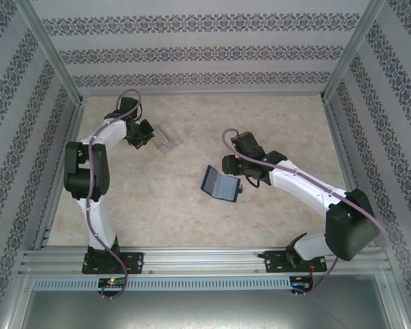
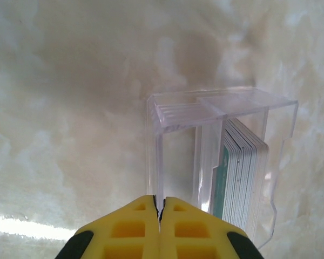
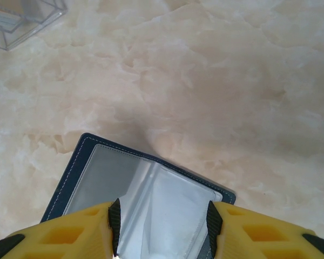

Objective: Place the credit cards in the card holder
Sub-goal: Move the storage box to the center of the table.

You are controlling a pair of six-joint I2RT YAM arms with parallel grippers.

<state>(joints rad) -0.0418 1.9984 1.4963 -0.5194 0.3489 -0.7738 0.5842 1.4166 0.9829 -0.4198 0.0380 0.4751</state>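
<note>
The cards [image 2: 240,172] are hard to read. They stand on edge as a tight stack in the right half of the clear box [image 2: 205,105], showing pale edges and one teal face. Their lower ends are cut off by the frame and by the left gripper [image 2: 160,208], and the plastic walls blur them. In the overhead view the box is only a faint glint, and the cards inside cannot be made out.

The left gripper's jaws are closed, yellow fingers meeting at a thin seam. The box's left front edge runs straight down to that seam – whether the wall is pinched there cannot be told. The cards sit just right of the jaws, not between them.

The wallet [image 3: 97,172] lies open on the table [image 3: 232,81], well apart from the box, its pale inside facing up. Its near part is hidden under the right gripper [image 3: 163,221] and cut off by the frame. These jaws stand about half apart above the wallet's inner pocket, which lies well below the pads. The wallet spreads wider than the gap on both sides – the pads do not touch it.
</note>
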